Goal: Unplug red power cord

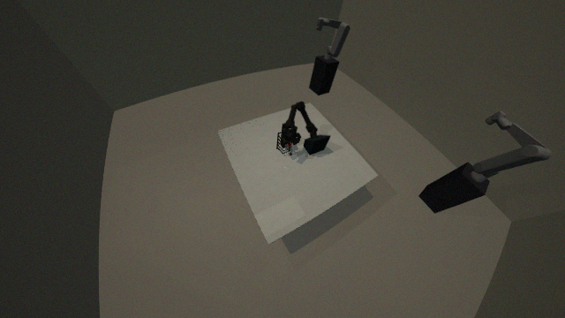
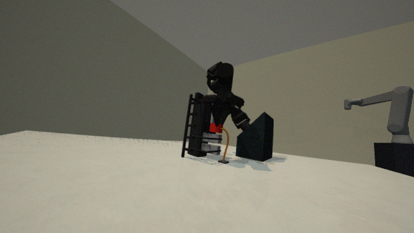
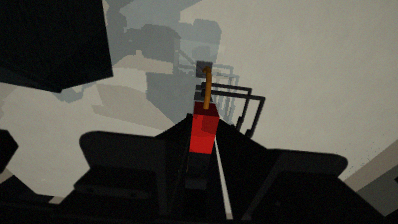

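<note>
Gripper [image 3: 202, 145] clamped on the red plug [image 3: 204, 131], fingers closed against its two flanks, plug body running level between them. In the exterior view, plug [image 2: 216, 127] sticking out at the side of the strip [image 2: 211, 142], the tall black block standing upright beside a black ladder-like frame [image 2: 193, 126]; gripper [image 2: 217, 124] bearing down on it from directly above. Orange cord [image 2: 226, 142] leaving the plug's outer end, arching over and dropping to a small dark foot [image 2: 223, 161] on the table. Plug's long axis apparently level, across the fingers and square to the strip's upright face, so withdrawal probably straight out sideways along that axis, away from the strip; upward pull likely to bind the plug. Cannot tell whether the plug has already come clear of its socket. Release not yet done.
</note>
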Robot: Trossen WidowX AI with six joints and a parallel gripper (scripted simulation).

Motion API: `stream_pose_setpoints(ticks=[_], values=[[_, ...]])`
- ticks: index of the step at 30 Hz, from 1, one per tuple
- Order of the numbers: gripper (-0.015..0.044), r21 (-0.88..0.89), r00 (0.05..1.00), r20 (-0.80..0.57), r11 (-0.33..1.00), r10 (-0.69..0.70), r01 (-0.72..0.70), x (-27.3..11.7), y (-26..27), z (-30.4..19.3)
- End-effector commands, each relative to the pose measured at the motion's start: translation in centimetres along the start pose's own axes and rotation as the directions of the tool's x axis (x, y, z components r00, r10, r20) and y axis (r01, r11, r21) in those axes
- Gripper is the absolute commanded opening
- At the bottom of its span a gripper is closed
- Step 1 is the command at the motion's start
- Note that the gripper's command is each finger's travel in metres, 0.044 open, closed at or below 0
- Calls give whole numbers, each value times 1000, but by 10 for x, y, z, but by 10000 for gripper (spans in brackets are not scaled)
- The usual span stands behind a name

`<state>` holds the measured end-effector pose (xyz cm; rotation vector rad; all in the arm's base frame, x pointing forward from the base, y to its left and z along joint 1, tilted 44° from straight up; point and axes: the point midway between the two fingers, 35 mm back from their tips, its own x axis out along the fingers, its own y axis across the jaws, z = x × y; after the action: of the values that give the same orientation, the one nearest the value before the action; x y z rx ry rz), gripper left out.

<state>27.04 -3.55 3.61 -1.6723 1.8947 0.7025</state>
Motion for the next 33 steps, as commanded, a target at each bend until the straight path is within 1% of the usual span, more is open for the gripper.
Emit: stream_pose_setpoints(ticks=[1,9,10,15,33], values=[[0,-15,997,77,1000,-7,8,-9,-1,32],[0,-16,997,77,1000,-6,7,-12,0,45],[26,-16,997,75,1000,-1,2,-9,1,37],[157,-16,997,75,1000,-1,2,-9,1,37],[160,-17,997,71,1000,-3,5,-17,1,36]])
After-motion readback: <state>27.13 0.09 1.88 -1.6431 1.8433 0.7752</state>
